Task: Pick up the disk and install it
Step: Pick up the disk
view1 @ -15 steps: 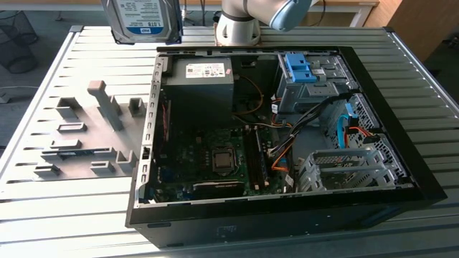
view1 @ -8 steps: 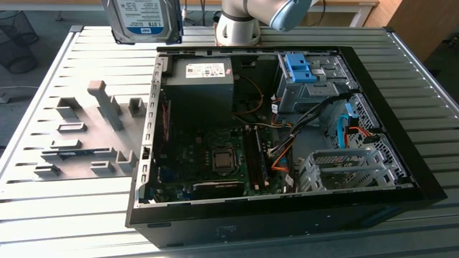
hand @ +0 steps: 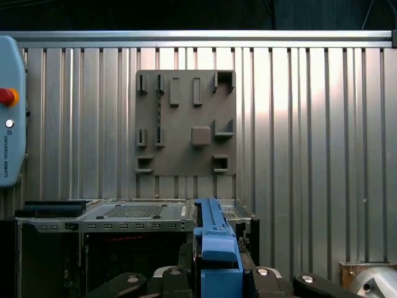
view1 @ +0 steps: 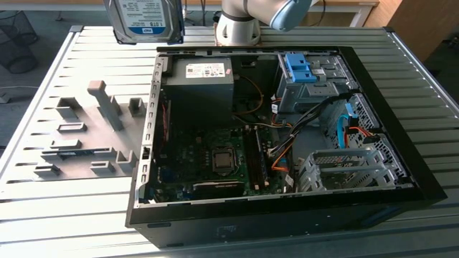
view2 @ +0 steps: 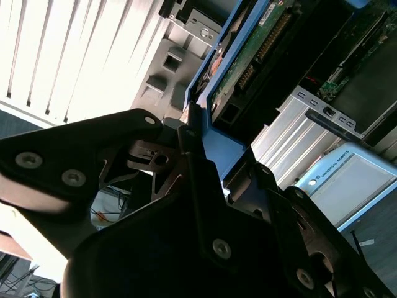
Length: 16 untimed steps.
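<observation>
My fingers (view2: 197, 167) are clamped tight on the disk (view1: 146, 20), and in both wrist views I see them grip it by its blue rail. In the exterior view the disk hangs in the air with its label facing out. It is high over the worktop (view1: 64, 215), toward the exterior view's left, well apart from the open computer case (view1: 424, 185).

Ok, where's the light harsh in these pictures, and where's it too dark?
Exterior view: the slatted table is brightly lit, while the open computer case is dim inside. Second wrist view: the table slats blow out white, and the jaws shut on the disk read as a dark silhouette. First wrist view: glare bands run along the table.
</observation>
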{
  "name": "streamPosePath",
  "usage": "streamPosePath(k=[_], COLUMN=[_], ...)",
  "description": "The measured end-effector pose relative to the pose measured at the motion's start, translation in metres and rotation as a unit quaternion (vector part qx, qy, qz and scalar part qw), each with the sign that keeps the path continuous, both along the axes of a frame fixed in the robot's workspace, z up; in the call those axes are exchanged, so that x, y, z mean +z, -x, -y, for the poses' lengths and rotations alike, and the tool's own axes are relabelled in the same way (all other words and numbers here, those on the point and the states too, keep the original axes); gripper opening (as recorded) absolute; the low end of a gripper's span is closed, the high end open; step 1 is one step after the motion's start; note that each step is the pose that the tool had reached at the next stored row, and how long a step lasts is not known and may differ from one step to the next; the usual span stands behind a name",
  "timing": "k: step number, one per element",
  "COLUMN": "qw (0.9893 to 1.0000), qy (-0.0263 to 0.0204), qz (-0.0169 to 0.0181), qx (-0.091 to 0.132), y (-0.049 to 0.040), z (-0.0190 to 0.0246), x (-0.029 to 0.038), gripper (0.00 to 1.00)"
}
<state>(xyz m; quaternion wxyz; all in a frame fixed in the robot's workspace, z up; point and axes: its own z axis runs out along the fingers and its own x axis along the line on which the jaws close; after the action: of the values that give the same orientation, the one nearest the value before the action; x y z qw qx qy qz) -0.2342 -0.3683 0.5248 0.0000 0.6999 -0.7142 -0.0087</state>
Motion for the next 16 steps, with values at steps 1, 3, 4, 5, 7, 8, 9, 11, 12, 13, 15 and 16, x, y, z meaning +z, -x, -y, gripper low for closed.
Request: streamPosePath(k=[1,3,4,5,7,8,9,11,12,13,15,16], qw=[1.0,1.0,1.0,1.0,1.0,1.0,1.0,1.0,1.0,1.0,1.0,1.0], qy=[0.0,0.0,-0.0001,-0.0001,0.0,-0.0001,0.0,0.0,-0.0001,0.0,0.0001,0.0006], qz=[0.0,0.0,0.0,0.0001,0.0,0.0,0.0,0.0,0.0001,0.0,0.0,0.0], qx=[0.0,0.0,0.0,0.0,0.0,0.0,0.0,0.0,0.0,0.0,0.0,0.0], y=[-0.0034,-0.0105,-0.013,-0.0155,-0.0201,-0.0218,-0.0234,-0.026,-0.0271,-0.028,-0.0296,-0.0299], z=[0.0,0.0,0.0,0.0,0.0,0.0,0.0,0.0,0.0,0.0001,0.0008,0.0017], x=[0.0,0.0,0.0,-0.0001,-0.0001,-0.0001,-0.0001,-0.0001,-0.0002,-0.0001,-0.0002,-0.0002], gripper=[0.36,0.36,0.36,0.36,0.36,0.36,0.36,0.36,0.36,0.36,0.36,0.36])
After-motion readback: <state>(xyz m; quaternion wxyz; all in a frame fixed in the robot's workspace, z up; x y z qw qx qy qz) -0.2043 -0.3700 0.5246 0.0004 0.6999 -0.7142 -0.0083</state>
